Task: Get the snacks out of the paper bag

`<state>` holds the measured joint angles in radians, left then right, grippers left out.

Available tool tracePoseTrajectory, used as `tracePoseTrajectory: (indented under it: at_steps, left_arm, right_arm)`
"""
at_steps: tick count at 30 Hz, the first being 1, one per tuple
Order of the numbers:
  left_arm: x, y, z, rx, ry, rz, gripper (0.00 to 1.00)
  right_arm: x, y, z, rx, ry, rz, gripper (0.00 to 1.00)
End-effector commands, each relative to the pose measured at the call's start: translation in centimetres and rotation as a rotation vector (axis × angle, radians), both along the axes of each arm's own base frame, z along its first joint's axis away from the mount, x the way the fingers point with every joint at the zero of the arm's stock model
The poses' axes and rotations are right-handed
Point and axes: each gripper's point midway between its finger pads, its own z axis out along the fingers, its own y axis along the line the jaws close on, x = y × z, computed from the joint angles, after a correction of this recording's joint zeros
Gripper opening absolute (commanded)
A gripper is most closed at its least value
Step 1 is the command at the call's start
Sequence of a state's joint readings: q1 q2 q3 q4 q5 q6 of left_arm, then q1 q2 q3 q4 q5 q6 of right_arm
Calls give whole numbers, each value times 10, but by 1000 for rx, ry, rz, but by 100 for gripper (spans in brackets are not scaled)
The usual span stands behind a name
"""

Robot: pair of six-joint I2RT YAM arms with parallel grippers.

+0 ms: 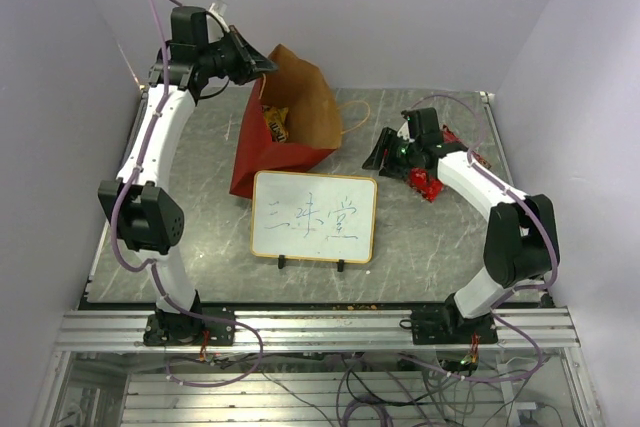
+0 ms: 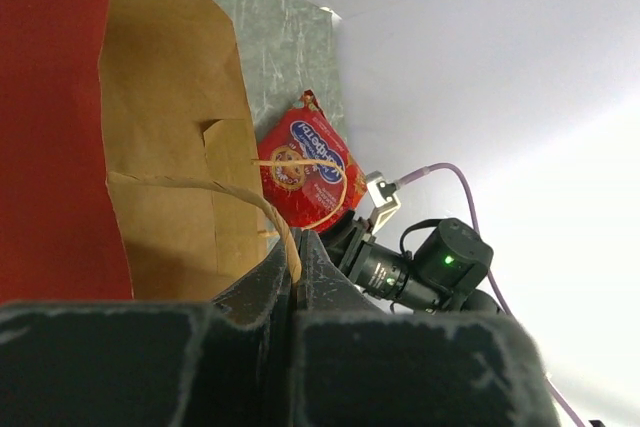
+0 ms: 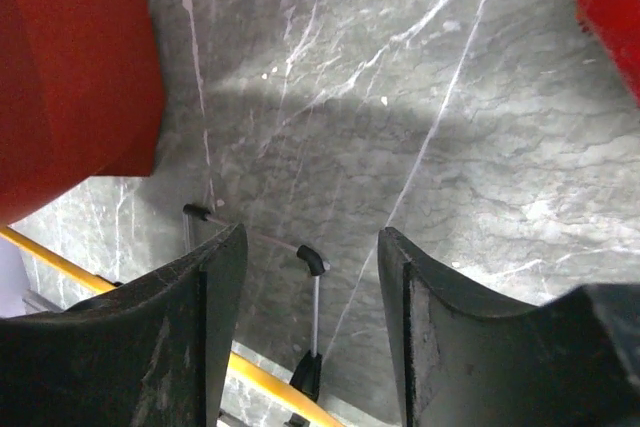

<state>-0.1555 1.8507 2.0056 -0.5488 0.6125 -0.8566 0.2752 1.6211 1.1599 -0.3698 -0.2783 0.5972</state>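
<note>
Paper bag [image 1: 305, 107] at upper centre of the desk [image 1: 420, 247], candy packets [image 1: 275, 123] inside; red chip bag [image 2: 305, 162] outside, at right; left gripper [image 1: 262, 65] clamped on string handle [image 2: 288, 242]; right gripper [image 3: 310, 247] parted, holding nothing, beside chip bag.

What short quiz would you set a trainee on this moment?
1. True or false: the jaws of the left arm are shut on the string handle of the paper bag.
2. Where is the red chip bag? A inside the paper bag; B on the table by the right arm; C on the whiteboard.
3. What shows inside the bag's mouth?
Key: 1 true; 2 B; 3 small snack packets, yellow and brown.
</note>
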Motion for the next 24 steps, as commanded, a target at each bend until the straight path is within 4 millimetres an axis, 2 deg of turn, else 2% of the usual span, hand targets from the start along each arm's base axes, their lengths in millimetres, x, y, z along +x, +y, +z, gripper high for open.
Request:
tracePoseTrajectory:
  at_steps: [1, 6, 11, 12, 16, 20, 22, 23, 24]
  left_arm:
    - [4, -10, 19, 7, -99, -20, 7]
    - [6, -10, 17, 57, -108, -19, 7]
    - [0, -16, 10, 68, -103, -27, 7]
    - [-2, -16, 8, 75, -102, -30, 7]
    - [-6, -12, 4, 107, -101, -29, 7]
    - [-8, -10, 1, 120, -100, -22, 7]
    - [-7, -11, 2, 117, -105, -25, 7]
    - [-4, -11, 3, 122, -108, -25, 7]
    - [-2, -11, 3, 129, -109, -26, 7]
  right_arm:
    - [-11, 18, -11, 38, 7, 57, 52]
    - [-32, 28, -21, 47, 37, 75, 50]
    - [-43, 33, -20, 53, 41, 66, 49]
    - [-50, 34, -24, 59, 58, 65, 49]
    - [-65, 51, -29, 78, 81, 84, 49]
    - [-76, 63, -24, 74, 82, 116, 49]
    - [-79, 65, -19, 67, 69, 138, 54]
    - [-78, 63, -16, 45, 59, 147, 57]
    - [-68, 57, -6, 3, 23, 136, 60]
